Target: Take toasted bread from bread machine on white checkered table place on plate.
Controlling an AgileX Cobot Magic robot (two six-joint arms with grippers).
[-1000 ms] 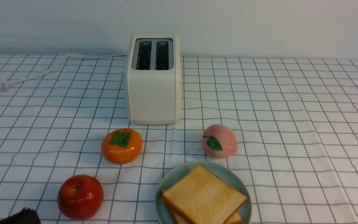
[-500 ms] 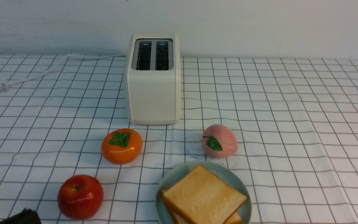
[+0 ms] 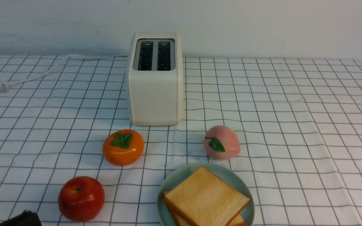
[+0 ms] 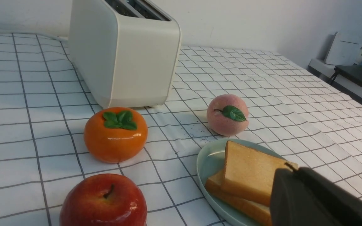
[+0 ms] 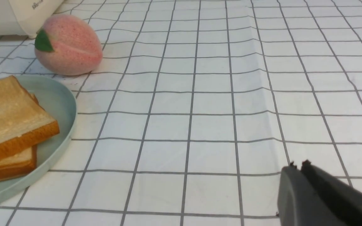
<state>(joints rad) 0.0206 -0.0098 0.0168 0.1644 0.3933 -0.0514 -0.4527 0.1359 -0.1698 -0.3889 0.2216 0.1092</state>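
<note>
Nothing on the table moved; square golden toasted bread stacked on round mint plate; both jaws closed, empty.

The tabletop has a white cloth with thin dark squares, and it is a bit wrinkly. At about nine o'clock sits a pale green plate. Two slices of toasted bread lie on it, one stacked on top of the other. Up at about ten o'clock a fuzzy pink peach with a green leaf rests just beside the plate. Behind the peach a corner of the cream bread machine peeks in. Down at about five o'clock is the dark right pincer, its tips pressed together and holding nothing.
</note>
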